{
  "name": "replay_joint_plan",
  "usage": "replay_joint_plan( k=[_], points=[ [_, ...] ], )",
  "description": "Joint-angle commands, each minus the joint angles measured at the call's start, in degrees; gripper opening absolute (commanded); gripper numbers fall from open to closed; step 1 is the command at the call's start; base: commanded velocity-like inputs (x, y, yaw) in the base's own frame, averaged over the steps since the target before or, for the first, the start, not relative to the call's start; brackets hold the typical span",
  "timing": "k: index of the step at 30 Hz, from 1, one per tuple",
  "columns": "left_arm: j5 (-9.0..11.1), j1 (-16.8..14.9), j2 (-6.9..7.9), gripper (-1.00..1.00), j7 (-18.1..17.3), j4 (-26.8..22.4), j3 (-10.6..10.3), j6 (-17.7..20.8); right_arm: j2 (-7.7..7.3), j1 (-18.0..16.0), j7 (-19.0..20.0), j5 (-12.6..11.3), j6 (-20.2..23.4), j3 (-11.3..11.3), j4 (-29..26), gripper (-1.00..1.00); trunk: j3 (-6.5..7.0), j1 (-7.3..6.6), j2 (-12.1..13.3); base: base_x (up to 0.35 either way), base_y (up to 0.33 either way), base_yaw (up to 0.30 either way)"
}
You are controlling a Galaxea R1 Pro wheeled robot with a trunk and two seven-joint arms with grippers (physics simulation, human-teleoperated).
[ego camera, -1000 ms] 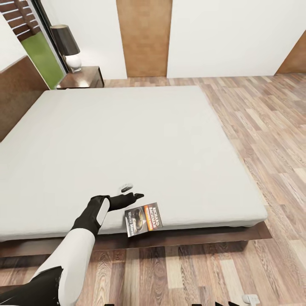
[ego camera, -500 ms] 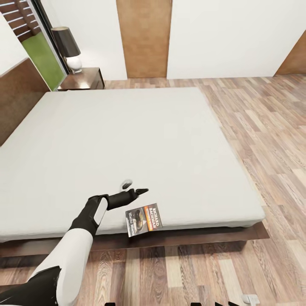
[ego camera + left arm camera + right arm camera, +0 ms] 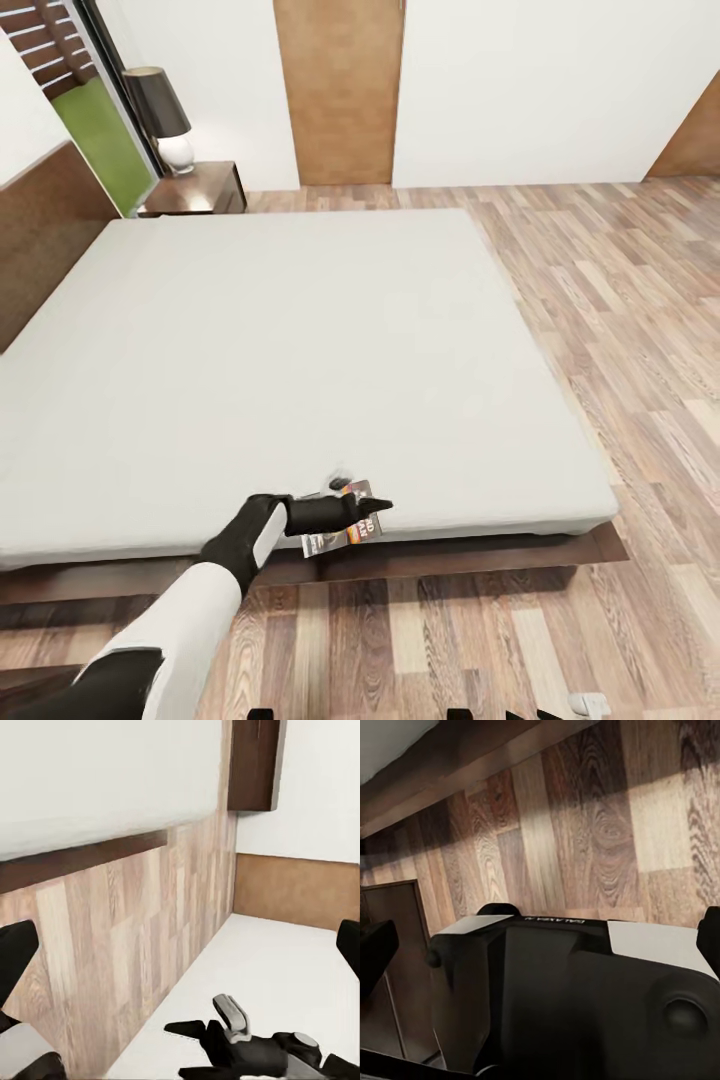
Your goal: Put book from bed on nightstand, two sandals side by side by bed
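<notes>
Bright even render, soft shadows (sharp)

Left arm (image 3: 190, 620) outstretched forward, black wrist level, its fingers (image 3: 350, 512) pointing to the right, spread apart.

The bed (image 3: 300, 340) is set ahead on the floor (image 3: 620, 300), its headboard (image 3: 45, 230) at the left. The nightstand (image 3: 195, 190) is placed beyond the headboard end, by the window (image 3: 90, 130), and a lamp (image 3: 165, 115) is carried on it. The book (image 3: 345, 530) is found at the bed's near edge, partly overhanging it, with the left hand (image 3: 362, 498) reached over it.
</notes>
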Motion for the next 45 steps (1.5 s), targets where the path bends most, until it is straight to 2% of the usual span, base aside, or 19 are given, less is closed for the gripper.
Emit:
replay_joint_plan(
  k=[1,5,7,10,12,14,15,17,21,23,25,28,30,34,36,38,39,42,45],
  points=[
    [0.0,0.5,-0.04,1.00,-0.1,0.5,0.1,0.2,0.00,0.0,0.2,-0.2,0.0,-0.1,0.1,1.00,0.15,-0.22,0.4,0.000,0.000,0.000],
    [-0.3,6.0,0.06,1.00,-0.7,2.3,-1.6,-4.7,0.05,0.0,0.2,-0.2,0.0,-0.1,0.1,1.00,0.87,-1.10,2.0,0.000,0.000,0.000],
    [-0.4,7.8,0.45,1.00,-2.3,2.5,-3.5,-6.3,0.02,0.0,0.2,-0.2,0.0,-0.1,0.1,1.00,1.23,-1.54,2.8,0.000,0.000,0.000],
    [-0.5,10.2,1.66,1.00,-5.8,2.7,-7.5,-7.7,0.01,0.0,0.2,-0.2,0.0,-0.1,0.1,1.00,1.77,-2.20,4.0,0.000,0.000,0.000],
    [-0.6,11.5,2.26,1.00,-6.8,2.8,-8.5,-9.0,-0.01,0.0,0.2,-0.2,0.0,-0.1,0.1,1.00,2.13,-2.64,4.8,0.000,0.000,0.000],
    [-0.5,13.2,4.61,1.00,-7.8,2.9,-9.3,-12.4,0.00,0.0,0.2,-0.2,0.0,-0.1,0.1,1.00,2.49,-3.08,5.6,0.000,0.000,0.000],
    [-0.5,13.4,5.23,1.00,-7.9,2.9,-9.4,-12.8,0.00,0.0,0.2,-0.2,0.0,-0.1,0.1,1.00,2.67,-3.30,6.0,0.000,0.000,0.000],
    [-0.3,13.8,8.15,1.00,-8.4,3.1,-9.5,-13.8,0.00,0.0,0.2,-0.2,0.0,-0.1,0.1,1.00,3.03,-3.74,6.8,0.000,0.000,0.000],
    [0.0,14.0,14.11,1.00,-11.8,6.2,-9.3,-15.6,-0.02,0.0,0.2,-0.2,0.0,0.0,0.1,1.00,3.74,-4.61,8.4,0.000,0.000,0.000],
    [0.4,14.0,17.27,1.00,-12.6,8.5,-8.7,-18.7,0.00,0.0,0.2,-0.2,0.0,0.0,0.1,1.00,4.10,-5.05,9.2,0.000,0.000,0.000],
    [1.2,14.0,19.14,1.00,-12.9,12.5,-8.0,-23.8,0.00,0.0,0.3,-0.2,0.0,0.0,0.1,1.00,4.46,-5.49,10.0,0.000,0.000,0.000],
    [3.2,14.0,20.30,1.00,-12.9,18.2,-7.2,-30.7,0.01,0.0,0.4,-0.2,0.0,0.0,0.1,1.00,5.00,-6.15,11.2,0.000,0.000,0.000],
    [4.6,14.0,20.82,1.00,-11.6,21.6,-6.9,-34.0,-0.04,0.0,0.6,-0.2,0.0,0.0,0.1,1.00,5.36,-6.59,12.0,0.000,0.000,0.000],
    [5.8,14.0,21.76,1.00,-9.4,24.8,-6.8,-37.9,-0.07,0.0,0.7,-0.2,0.0,0.0,0.1,1.00,5.90,-7.25,13.2,0.000,0.000,0.000],
    [6.3,14.0,21.27,1.00,-8.5,26.4,-6.9,-41.6,-0.04,0.0,0.8,-0.2,0.0,0.0,0.1,1.00,5.90,-7.25,13.2,0.000,0.000,0.000],
    [6.5,14.0,20.47,1.00,-7.1,27.0,-6.9,-43.4,-0.06,0.0,0.8,-0.2,0.0,0.0,0.1,1.00,5.90,-7.25,13.2,0.000,0.000,0.000],
    [6.6,14.0,19.94,1.00,-5.3,27.3,-6.9,-44.4,-0.04,0.0,0.8,-0.2,0.1,0.0,0.0,1.00,5.90,-7.25,13.2,0.000,0.000,0.000],
    [6.7,14.0,19.57,1.00,-2.6,27.5,-6.8,-45.1,-0.03,0.0,0.8,-0.2,0.2,0.0,0.0,1.00,5.90,-7.25,13.2,0.000,0.000,0.000],
    [6.9,14.0,19.43,1.00,-1.4,27.6,-6.8,-45.4,0.00,0.0,0.8,-0.2,0.1,0.1,0.0,1.00,5.90,-7.25,13.2,0.000,0.000,0.000]
  ],
)
